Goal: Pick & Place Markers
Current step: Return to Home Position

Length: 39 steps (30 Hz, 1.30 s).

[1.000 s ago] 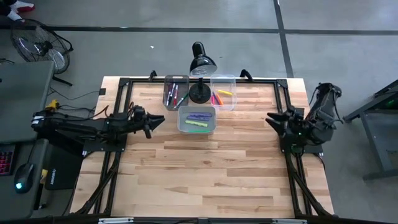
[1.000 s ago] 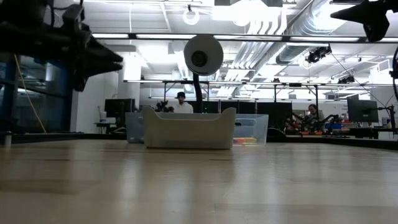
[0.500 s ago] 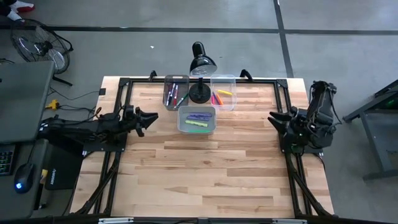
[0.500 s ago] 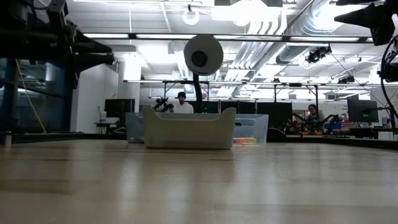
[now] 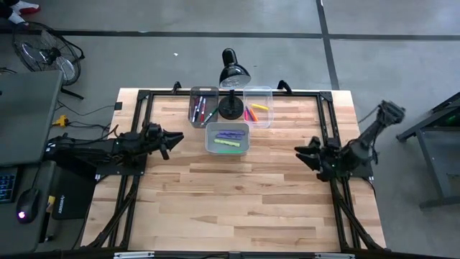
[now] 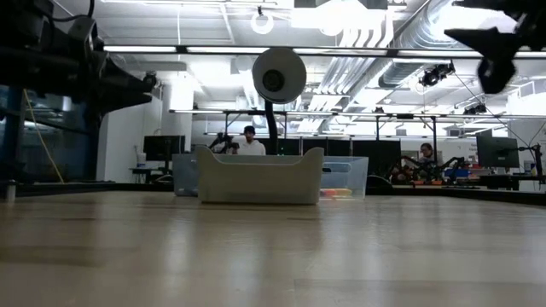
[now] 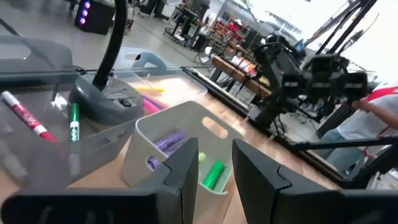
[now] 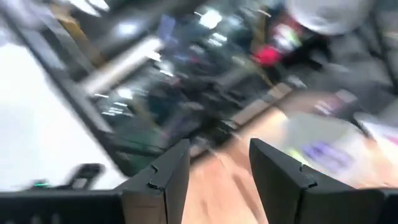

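Observation:
The markers lie in three bins at the far middle of the table. Purple and green markers [image 5: 228,139] are in the white bin [image 5: 210,138], dark, red and green ones [image 5: 200,109] in the left clear bin [image 5: 204,92], and pink, orange and yellow ones [image 5: 256,110] in the right clear bin [image 5: 259,91]. My left gripper [image 5: 178,136] hovers open left of the white bin, pointing level at it; the left wrist view shows nothing between its fingers [image 7: 214,186]. My right gripper [image 5: 299,152] hovers open at the table's right, with nothing between its fingers [image 8: 217,180].
A black desk lamp [image 5: 231,70] stands with its base [image 5: 230,108] between the two clear bins, its head over the far edge. A black frame [image 5: 144,101] runs round the table. Bare wood [image 5: 230,194] fills the near half. People sit far behind the table [image 6: 249,141].
My left gripper has drawn back toward the table's left edge and sunk a little. My right gripper has come down and toward the near edge while turning, its arm swinging out past the table's right edge. The bins and markers have stayed put.

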{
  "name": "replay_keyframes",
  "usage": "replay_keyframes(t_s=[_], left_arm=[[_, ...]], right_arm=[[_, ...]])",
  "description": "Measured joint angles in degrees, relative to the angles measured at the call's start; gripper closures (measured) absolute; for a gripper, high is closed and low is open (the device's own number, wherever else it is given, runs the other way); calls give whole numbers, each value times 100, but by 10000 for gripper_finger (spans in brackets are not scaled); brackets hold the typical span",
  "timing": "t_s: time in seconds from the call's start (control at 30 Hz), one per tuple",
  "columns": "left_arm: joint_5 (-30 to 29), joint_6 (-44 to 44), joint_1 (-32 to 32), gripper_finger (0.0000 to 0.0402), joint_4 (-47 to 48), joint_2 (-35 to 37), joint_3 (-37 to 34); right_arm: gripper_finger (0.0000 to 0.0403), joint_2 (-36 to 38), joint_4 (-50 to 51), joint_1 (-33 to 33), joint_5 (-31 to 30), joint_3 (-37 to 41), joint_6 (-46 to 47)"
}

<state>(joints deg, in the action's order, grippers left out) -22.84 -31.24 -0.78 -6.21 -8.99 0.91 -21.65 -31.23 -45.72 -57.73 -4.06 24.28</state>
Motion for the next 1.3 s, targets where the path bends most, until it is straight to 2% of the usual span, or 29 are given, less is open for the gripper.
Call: replay_keyframes(t_s=[0.07,0.1,0.33,0.6,0.77,0.97,1.1,1.3], left_arm=[[2,-5,0,305,82,0,-2],[9,-7,0,305,93,-4,-2],[19,-9,0,305,108,-2,-4],[21,-10,0,305,254,-4,-4],[25,-12,0,305,308,-2,-4],[40,-24,0,305,308,-12,-4],[47,-24,0,305,309,-22,-4],[52,-22,0,305,304,-24,-4]], right_arm=[[247,3,-966,524,919,322,-591],[248,16,-994,742,1142,346,-721],[265,340,283,1586,2366,315,-478],[281,1360,2287,2098,2781,315,-532],[281,2154,2802,2502,3504,296,-633],[281,2075,3474,2725,3512,75,-742],[281,2063,3539,2739,3531,72,-1069],[281,2064,3530,2732,4290,72,-491]])
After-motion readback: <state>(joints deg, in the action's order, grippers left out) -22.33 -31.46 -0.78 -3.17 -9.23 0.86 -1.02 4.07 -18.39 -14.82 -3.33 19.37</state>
